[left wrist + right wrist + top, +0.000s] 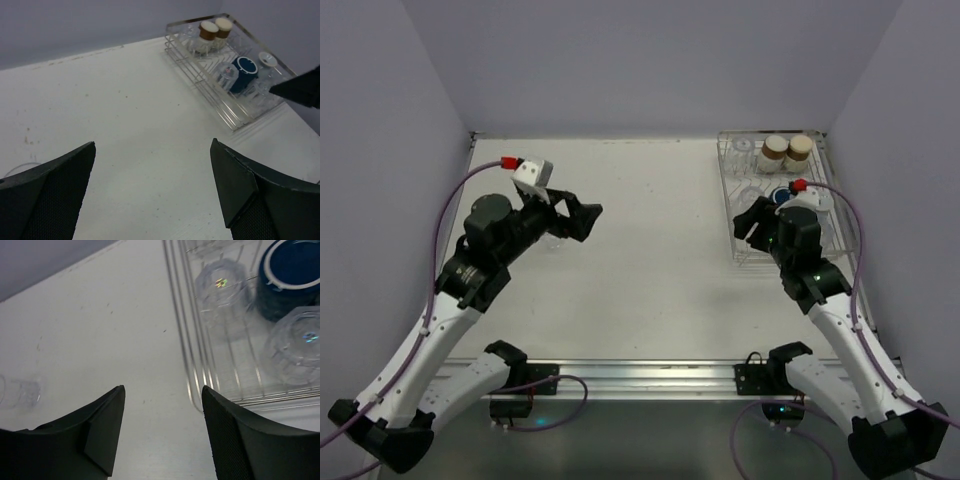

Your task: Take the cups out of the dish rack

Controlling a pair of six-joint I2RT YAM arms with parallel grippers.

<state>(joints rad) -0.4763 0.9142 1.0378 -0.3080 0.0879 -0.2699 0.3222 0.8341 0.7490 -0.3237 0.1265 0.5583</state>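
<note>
Left wrist cam: left gripper (152, 145) was spread wide, empty. Right gripper (163, 388) fingers apart w/ nothing btwn, right by the rectangular silver wire dish rack (194, 385) edge.

White table (640, 260): dish rack (200, 85), glass tumbler (22, 391)

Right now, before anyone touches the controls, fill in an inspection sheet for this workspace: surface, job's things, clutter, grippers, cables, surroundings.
Surface: white table, a few small dark specks.
Job's things: dish rack at far right holds two cream cups, a blue mug and at least two clear tumblers; one clear tumbler sits on the table at the left.
Clutter: nothing seen.
Grippers: left gripper open, empty, above the table; right gripper open, empty, over the rack's near left corner.
Cables: purple cables trail back from both grippers.
Surroundings: plain pale walls on three sides.
</note>
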